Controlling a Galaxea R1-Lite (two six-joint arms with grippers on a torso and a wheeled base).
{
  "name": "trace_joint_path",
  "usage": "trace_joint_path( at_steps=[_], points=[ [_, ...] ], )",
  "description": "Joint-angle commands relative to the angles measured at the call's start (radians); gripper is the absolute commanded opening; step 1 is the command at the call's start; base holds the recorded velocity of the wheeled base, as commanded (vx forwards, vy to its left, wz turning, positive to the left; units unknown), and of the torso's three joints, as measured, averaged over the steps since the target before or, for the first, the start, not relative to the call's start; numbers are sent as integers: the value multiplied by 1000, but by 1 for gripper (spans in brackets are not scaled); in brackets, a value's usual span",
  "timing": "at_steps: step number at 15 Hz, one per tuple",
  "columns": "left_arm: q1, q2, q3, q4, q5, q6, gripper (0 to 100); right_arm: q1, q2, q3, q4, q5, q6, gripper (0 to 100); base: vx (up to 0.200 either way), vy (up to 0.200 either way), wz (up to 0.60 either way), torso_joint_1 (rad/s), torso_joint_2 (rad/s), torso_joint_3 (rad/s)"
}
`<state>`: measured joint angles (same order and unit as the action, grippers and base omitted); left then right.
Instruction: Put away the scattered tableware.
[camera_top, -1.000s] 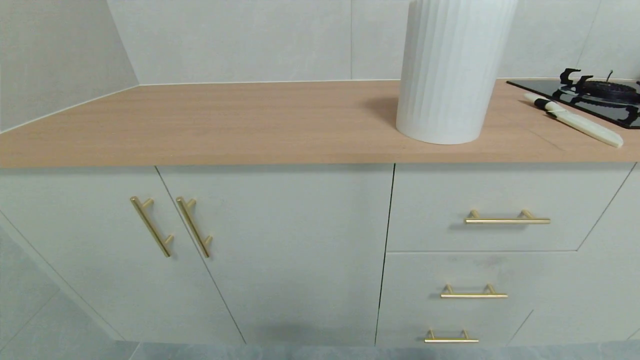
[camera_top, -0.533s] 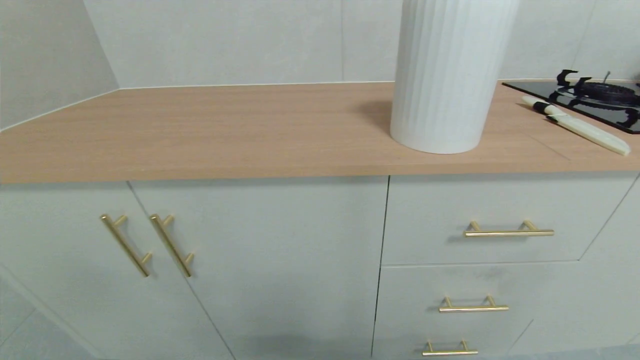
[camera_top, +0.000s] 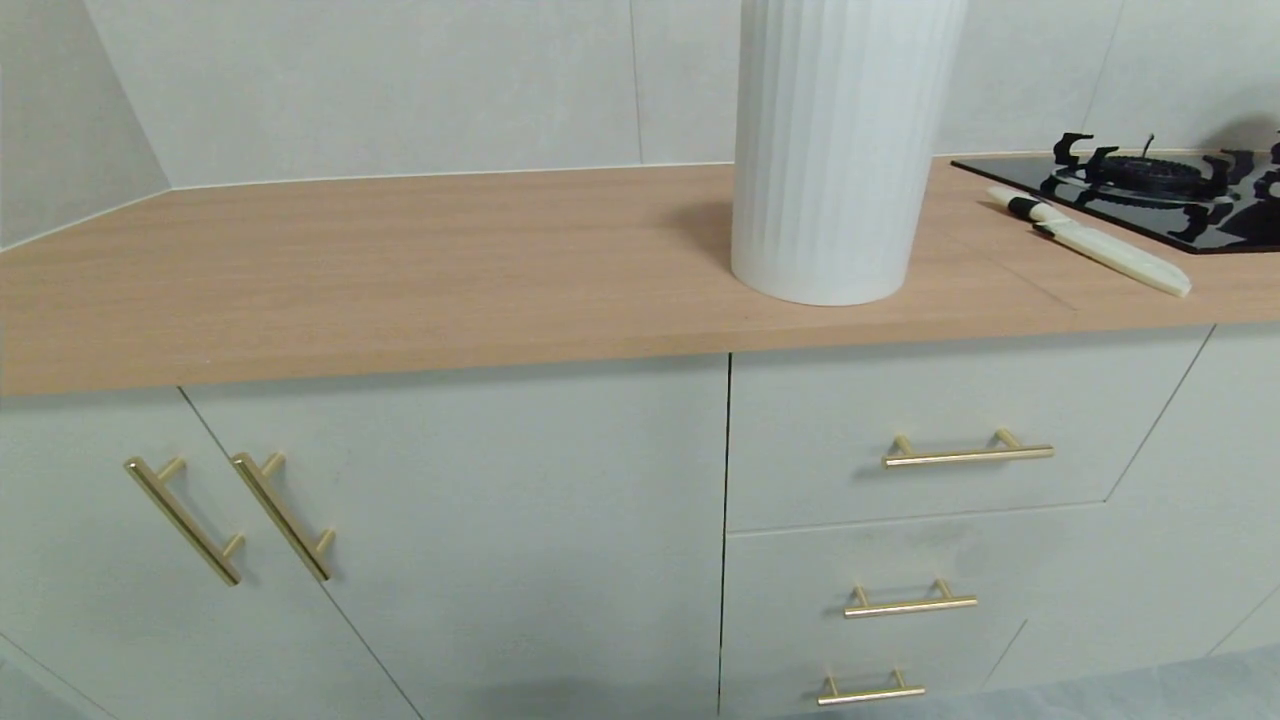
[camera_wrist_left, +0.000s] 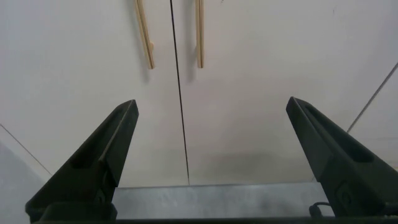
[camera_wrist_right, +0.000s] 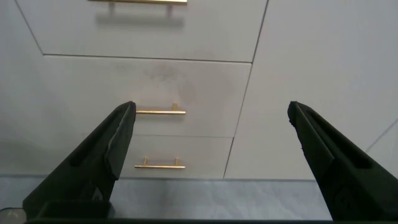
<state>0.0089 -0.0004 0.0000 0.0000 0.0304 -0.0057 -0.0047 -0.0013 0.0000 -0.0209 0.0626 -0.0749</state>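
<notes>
Black fingers of my left gripper (camera_wrist_left: 211, 106) are standing wide apart before the pale cabinet doors (camera_wrist_left: 261, 93) with their brass handles (camera_wrist_left: 145, 34), and my right gripper (camera_wrist_right: 211, 109) is gaping just as wide before the drawers (camera_wrist_right: 143, 87). Farther off, on the wooden countertop (camera_top: 400, 260), a white ribbed container (camera_top: 835, 150) is standing upright, and the cream-bladed knife (camera_top: 1095, 245) is lying to its right, just beside the black gas hob (camera_top: 1215, 238).

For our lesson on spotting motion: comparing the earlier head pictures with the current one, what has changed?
The head camera and both grippers shifted; the whole scene slid toward the view's left. The white ribbed container, the knife and the stove kept their places on the counter. Nothing was grasped or released.
</notes>
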Motion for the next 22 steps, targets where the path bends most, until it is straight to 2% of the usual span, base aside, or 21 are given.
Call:
trace_joint_path(
  at_steps=[1,3,12,22],
  points=[
    [0,0,0,0,0,0,100,0,1,0,-1,0,0,100,0,0,0,0,0,0],
    [0,0,0,0,0,1,100,0,1,0,-1,0,0,100,0,0,0,0,0,0],
    [0,0,0,0,0,1,100,0,1,0,-1,0,1,100,0,-200,0,7,2,3],
    [0,0,0,0,0,0,100,0,1,0,1,0,-23,100,0,0,0,0,0,0]
  ],
)
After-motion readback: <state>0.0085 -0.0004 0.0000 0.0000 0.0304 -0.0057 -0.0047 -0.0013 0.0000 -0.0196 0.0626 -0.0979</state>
